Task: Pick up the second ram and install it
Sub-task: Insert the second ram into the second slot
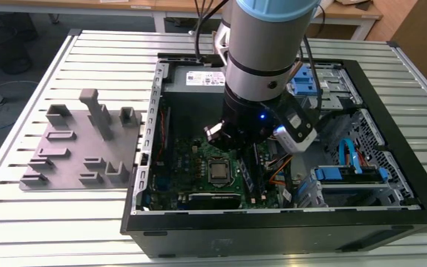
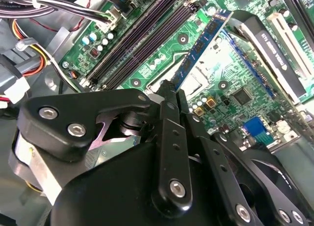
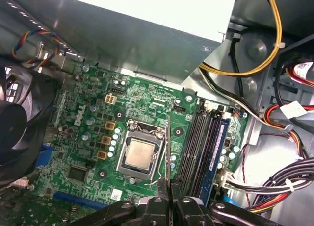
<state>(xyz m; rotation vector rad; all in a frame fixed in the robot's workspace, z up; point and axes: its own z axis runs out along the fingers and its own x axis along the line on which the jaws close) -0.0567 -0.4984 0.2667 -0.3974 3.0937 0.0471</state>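
We see the second ram [image 3: 168, 147] edge-on in the first wrist view, a thin dark strip rising from between the fingertips of the pincer [image 3: 168, 194]. In the second wrist view the same stick [image 2: 201, 44] shows its green-blue face and a row of dark memory chips, running away from the pincer [image 2: 171, 91] over the board. The pincer is clamped on the stick near its middle, its two black fingers pressed against either flat side.

The stick hangs above the motherboard [image 3: 93, 113], not seated in any slot. In the first wrist view it lies between the silver processor [image 3: 139, 155] in its socket and the row of dark memory slots [image 3: 196, 147]. We make out another stick [image 3: 217, 142] with a blue strip already standing in the slot at the far side of that row.

In the exterior view the arm reaches down into the open computer case [image 1: 273, 219], with the pincer [image 1: 236, 146] low over the board and close to the processor [image 1: 219, 169]. Bundles of coloured cables [image 3: 289, 187] run beside the slots, and a black fan [image 3: 14, 133] sits at the other edge of the board.

The case lies on a slatted metal bench [image 1: 20, 217]. At the exterior view's left, just beside the case, a grey tray [image 1: 80, 144] with upright posts and slots rests on the bench.
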